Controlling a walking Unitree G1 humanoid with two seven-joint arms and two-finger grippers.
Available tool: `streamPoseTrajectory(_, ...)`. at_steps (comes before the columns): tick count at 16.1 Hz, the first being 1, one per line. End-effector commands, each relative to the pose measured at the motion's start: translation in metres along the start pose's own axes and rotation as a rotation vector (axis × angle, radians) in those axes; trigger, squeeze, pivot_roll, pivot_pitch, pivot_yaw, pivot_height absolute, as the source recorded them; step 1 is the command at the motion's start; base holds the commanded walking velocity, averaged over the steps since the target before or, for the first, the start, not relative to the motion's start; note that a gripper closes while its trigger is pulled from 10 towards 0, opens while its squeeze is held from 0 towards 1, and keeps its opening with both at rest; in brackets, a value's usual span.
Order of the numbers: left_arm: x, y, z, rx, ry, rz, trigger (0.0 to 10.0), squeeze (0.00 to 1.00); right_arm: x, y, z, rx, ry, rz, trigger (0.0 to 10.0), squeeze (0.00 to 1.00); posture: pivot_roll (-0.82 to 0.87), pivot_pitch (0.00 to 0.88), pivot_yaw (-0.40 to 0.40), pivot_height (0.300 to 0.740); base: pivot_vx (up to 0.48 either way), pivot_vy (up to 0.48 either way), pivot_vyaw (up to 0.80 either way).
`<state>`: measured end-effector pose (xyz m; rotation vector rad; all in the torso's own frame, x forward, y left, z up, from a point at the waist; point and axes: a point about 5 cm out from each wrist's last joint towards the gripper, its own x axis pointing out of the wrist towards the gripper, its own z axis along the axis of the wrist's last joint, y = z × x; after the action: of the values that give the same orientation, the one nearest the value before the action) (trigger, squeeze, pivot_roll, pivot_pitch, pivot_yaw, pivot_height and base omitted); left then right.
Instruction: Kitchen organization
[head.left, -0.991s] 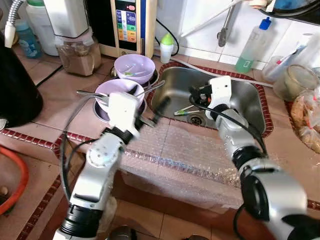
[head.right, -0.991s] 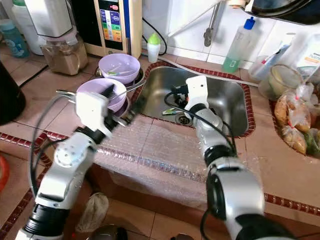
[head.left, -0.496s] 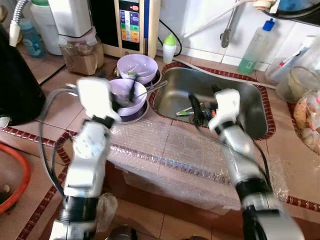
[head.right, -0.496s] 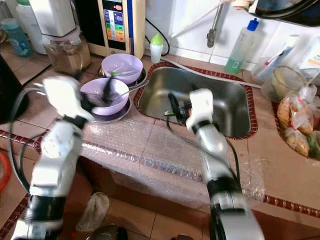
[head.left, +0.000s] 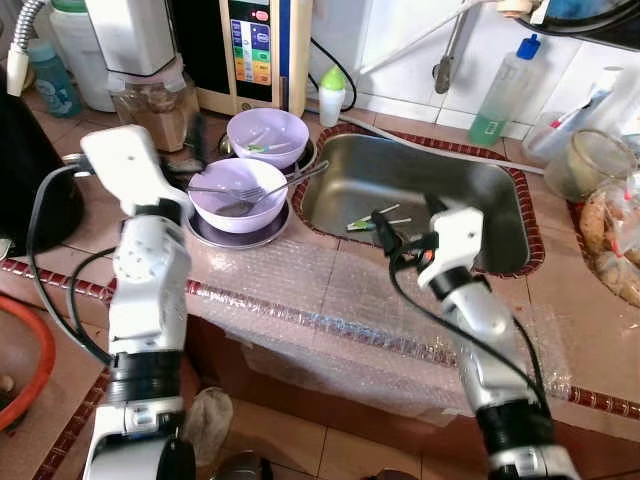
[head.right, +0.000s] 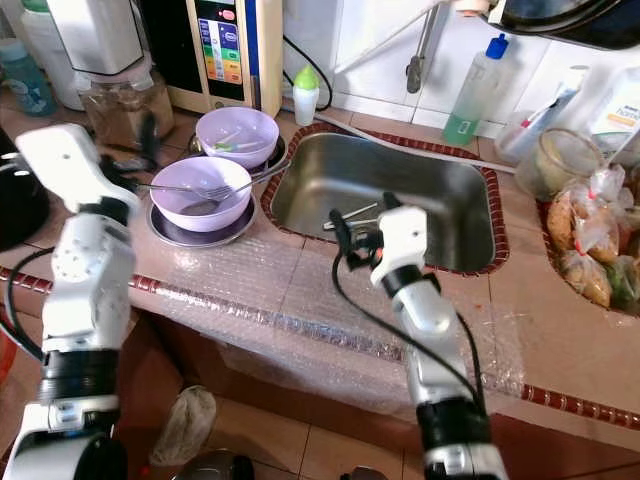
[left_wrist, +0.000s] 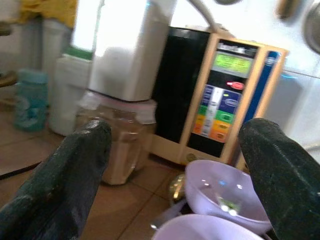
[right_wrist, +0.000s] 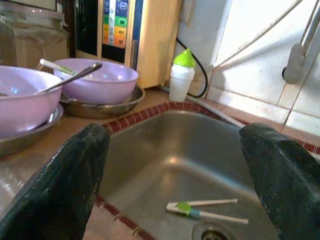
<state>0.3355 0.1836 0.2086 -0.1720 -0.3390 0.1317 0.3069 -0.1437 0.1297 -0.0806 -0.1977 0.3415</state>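
Standing at a tiled kitchen counter (head.left: 95, 190), the robot looked down at a steel sink (head.left: 470, 195) and two purple bowls. The near purple bowl (head.left: 238, 195) sat on a metal plate (head.left: 205, 228), just left of the sink, with a fork (head.left: 215, 189) and a spoon (head.left: 300, 178) resting in it. The far purple bowl (head.left: 268, 137) sat right behind it, on its own metal plate, with a small utensil inside that was too small to name. Down in the sink, near the drain (right_wrist: 212, 233), lay two thin white sticks with a green and blue band (right_wrist: 200, 207).

The left gripper (left_wrist: 175, 170) was held up over the counter to the left of the near bowl, and its two black fingers (left_wrist: 70, 175) were spread wide with nothing between them. It pointed toward a white blender with a jar of brown powder (left_wrist: 117, 140) and a microwave oven with colored buttons (left_wrist: 220, 105). The right gripper (right_wrist: 170, 175) hung at the front edge of the sink, above a sheet of bubble wrap (head.left: 350, 300) that covered the counter's front. Its fingers (right_wrist: 65, 180) were spread wide too and held nothing.

A small white bottle with a green cap (head.left: 333, 95) stood by the wall behind the sink. A clear bottle with a blue cap (head.left: 505, 90) stood at the sink's far right corner.
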Motion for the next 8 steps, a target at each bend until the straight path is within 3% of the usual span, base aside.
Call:
streamPoseTrajectory(1, 0.005, 0.001, 0.002, -0.003, -0.008, 0.015, 10.0, 1.00, 0.001, 0.001, 0.007, -0.002, -0.016, 0.007, 10.0, 1.00, -0.02, 0.000, -0.021, 0.740, 0.000, 0.000, 0.00)
streamPoseTrajectory(3, 0.008, 0.007, -0.001, 0.012, 0.013, 0.054, 10.0, 1.00, -0.002, 0.006, 0.007, 0.017, 0.004, 0.034, 10.0, 1.00, -0.02, 0.000, -0.020, 0.740, 0.000, 0.000, 0.00)
streamPoseTrajectory(4, 0.009, 0.013, -0.008, -0.007, 0.057, 0.096, 10.0, 0.00, -0.003, 0.009, 0.009, 0.022, 0.008, 0.054, 10.0, 1.00, -0.03, 0.000, -0.020, 0.740, 0.000, 0.000, 0.00)
streamPoseTrajectory(5, 0.009, 0.015, -0.012, -0.010, 0.080, 0.111, 10.0, 0.00, -0.003, 0.011, 0.009, 0.023, 0.010, 0.064, 10.0, 0.95, -0.03, 0.000, -0.021, 0.740, 0.000, 0.000, 0.00)
streamPoseTrajectory(6, 0.010, 0.018, -0.016, -0.022, 0.100, 0.132, 10.0, 0.00, -0.004, 0.012, 0.010, 0.025, 0.014, 0.075, 10.0, 0.62, -0.03, 0.000, -0.022, 0.740, 0.000, 0.000, 0.00)
streamPoseTrajectory(7, 0.010, 0.019, -0.019, -0.032, 0.123, 0.144, 10.0, 0.00, -0.005, 0.013, 0.010, 0.026, 0.020, 0.079, 10.0, 0.10, -0.03, 0.000, -0.022, 0.740, 0.000, 0.000, 0.00)
streamPoseTrajectory(8, 0.010, 0.021, -0.022, -0.042, 0.133, 0.159, 10.0, 0.00, -0.005, 0.014, 0.010, 0.026, 0.025, 0.081, 10.0, 0.00, -0.03, 0.000, -0.022, 0.740, 0.000, 0.000, 0.00)
